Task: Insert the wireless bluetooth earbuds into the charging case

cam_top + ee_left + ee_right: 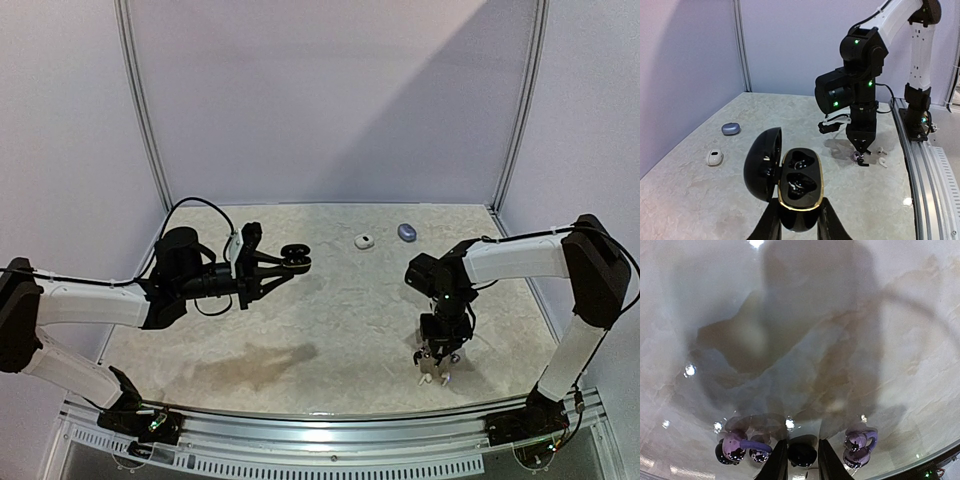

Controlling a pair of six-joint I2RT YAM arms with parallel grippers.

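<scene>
While R gripper (437, 371) is slightly open around black earbud (802, 454) at surface (790, 315): tiny, prob. light, glossy, slip-prone; hold across round body. Purple earbuds (740, 446) at 3 & 9 o'clock. L gripper (799, 216) clamps open charging case (800, 186), 10 o'clock, aloft.

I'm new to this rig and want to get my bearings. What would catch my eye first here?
First, the open black charging case, gold-rimmed, held up off the table by the left gripper on the left side. Then, front right, the right gripper points straight down, its fingers slightly open around a black earbud, with purplish earbuds lying on the table either side of it.
</scene>
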